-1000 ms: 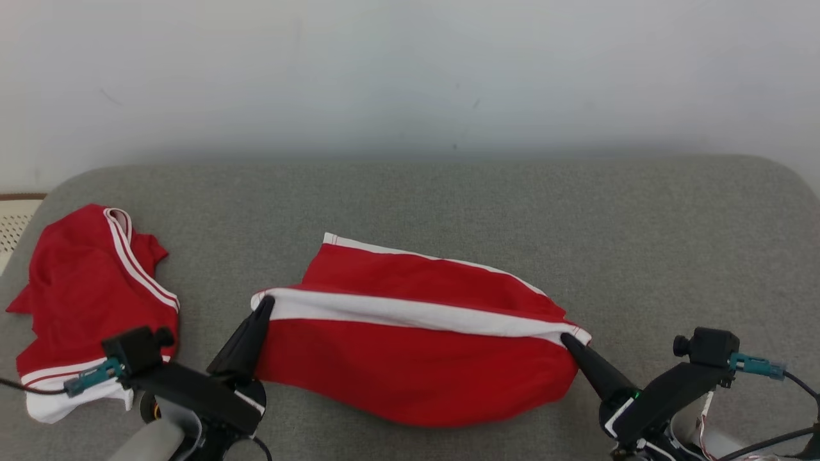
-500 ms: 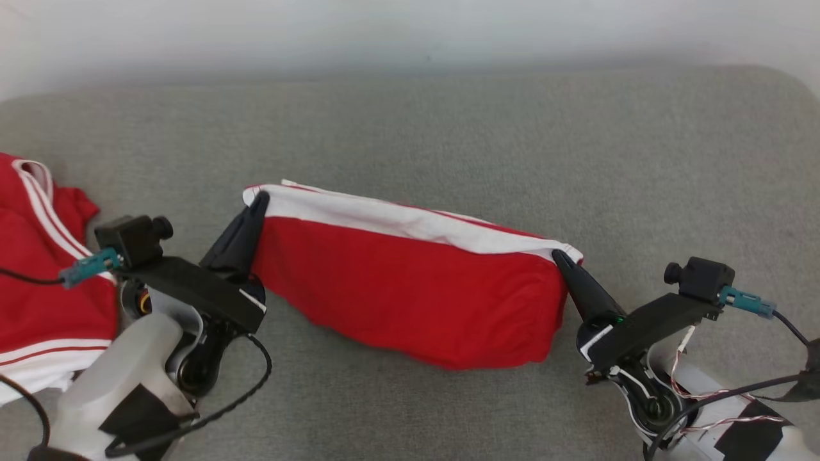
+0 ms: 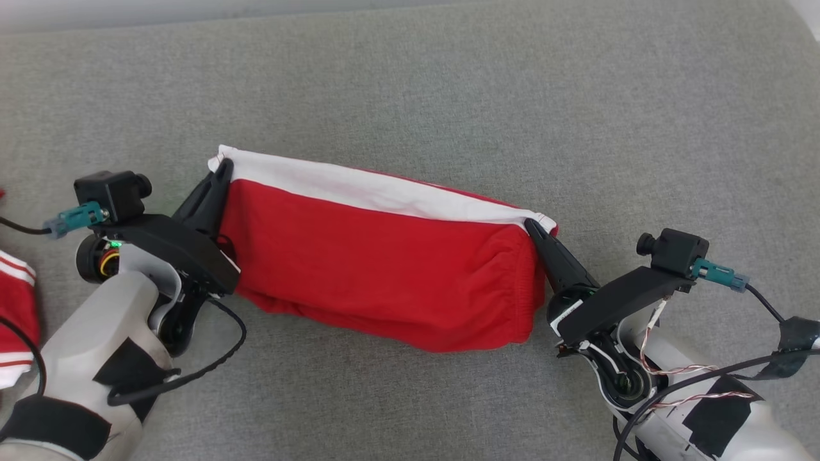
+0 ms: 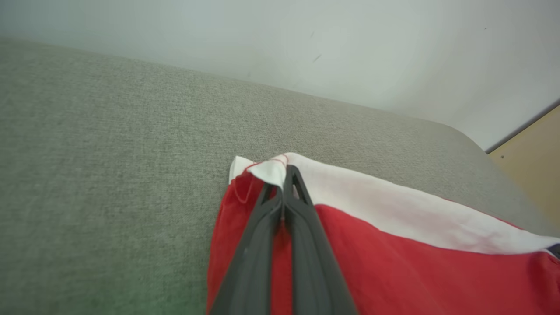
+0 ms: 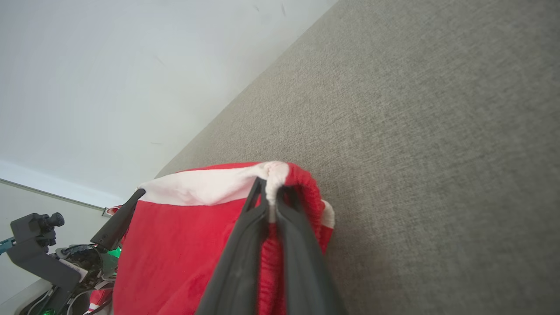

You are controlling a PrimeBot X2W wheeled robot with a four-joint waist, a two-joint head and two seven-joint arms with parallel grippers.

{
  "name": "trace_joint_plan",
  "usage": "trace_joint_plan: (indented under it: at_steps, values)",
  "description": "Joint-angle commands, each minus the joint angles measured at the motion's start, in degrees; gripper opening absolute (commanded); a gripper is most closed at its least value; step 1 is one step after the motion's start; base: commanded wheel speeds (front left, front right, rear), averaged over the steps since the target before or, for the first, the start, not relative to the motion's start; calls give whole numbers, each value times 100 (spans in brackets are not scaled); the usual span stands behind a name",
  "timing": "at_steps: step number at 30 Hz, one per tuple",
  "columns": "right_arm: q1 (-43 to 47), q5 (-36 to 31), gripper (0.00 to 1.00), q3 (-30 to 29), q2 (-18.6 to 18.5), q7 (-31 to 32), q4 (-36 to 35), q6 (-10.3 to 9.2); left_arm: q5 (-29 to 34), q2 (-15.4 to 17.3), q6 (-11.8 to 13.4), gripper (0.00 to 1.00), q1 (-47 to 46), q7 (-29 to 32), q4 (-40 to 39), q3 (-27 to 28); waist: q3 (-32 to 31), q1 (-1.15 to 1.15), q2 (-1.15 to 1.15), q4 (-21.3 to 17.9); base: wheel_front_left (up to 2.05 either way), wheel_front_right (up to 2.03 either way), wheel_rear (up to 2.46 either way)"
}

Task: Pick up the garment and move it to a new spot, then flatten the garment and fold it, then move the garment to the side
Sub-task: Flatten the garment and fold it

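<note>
**Two grippers hold the red garment tight**

The fingers (image 4: 306,245) of the left gripper (image 3: 221,171) are pinched tight on a white corner of the garment (image 3: 384,269). The right gripper (image 3: 532,225) is pinched tight on the other end, by the bunchy red edge. The garment stretches between them over the middle of the grey cushion (image 3: 410,83).

I think it is being moved to a new spot. Both arms should go together, pull the cloth straight, then lay it flat.

Another red garment (image 3: 13,301) lies at the cushion's left edge.
</note>
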Motion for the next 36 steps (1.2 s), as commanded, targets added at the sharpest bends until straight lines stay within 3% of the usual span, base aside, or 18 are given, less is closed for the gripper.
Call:
trace_joint_plan:
  at_steps: [1,3,4,5,6,7,15,21,26,29,36]
  values:
    - [-34,-79,0,-30,44,-28,28,3,81,-8,-1,0,-96,-24,111,61,115,-1,-1,-87,0,0,0]
    - [-38,-111,0,-45,59,-28,52,3,133,-32,-1,0,-120,-24,174,101,127,-1,-1,-88,0,0,0]
    - [-44,-134,29,-68,83,-28,68,3,191,-61,-1,32,-130,-24,226,137,136,-1,-1,-87,0,0,0]
    - [-45,-158,45,-91,105,-28,83,3,260,-90,-1,62,-139,-24,292,173,143,-1,-1,-84,0,0,0]
    - [-44,-185,93,-115,121,-28,108,3,319,-113,-1,100,-146,-24,333,217,145,-1,-1,-82,0,0,0]
    - [-39,-217,100,-149,136,-28,136,3,368,-137,-1,100,-142,-24,359,263,142,-1,-1,-77,0,0,0]
    - [198,-811,100,-617,130,-28,304,4,1037,-273,-1,100,207,-24,429,867,-107,-1,-1,-13,0,0,0]
    - [549,-1495,100,-1094,144,-29,461,4,1707,-459,-1,100,767,-24,342,1631,-463,-1,-1,49,0,0,0]
    - [835,-2539,100,-1908,237,-29,678,4,2195,-588,-1,100,1134,-24,390,2132,-679,-1,-1,11,0,0,0]
    - [1083,-3480,100,-2643,418,-29,715,3,2514,-673,0,100,1363,-24,449,2471,-813,-1,-1,-61,0,0,0]
    - [1603,-4883,100,-3923,845,-29,598,3,2923,-811,19,100,1613,-24,628,2921,-958,-1,-1,-209,0,0,0]
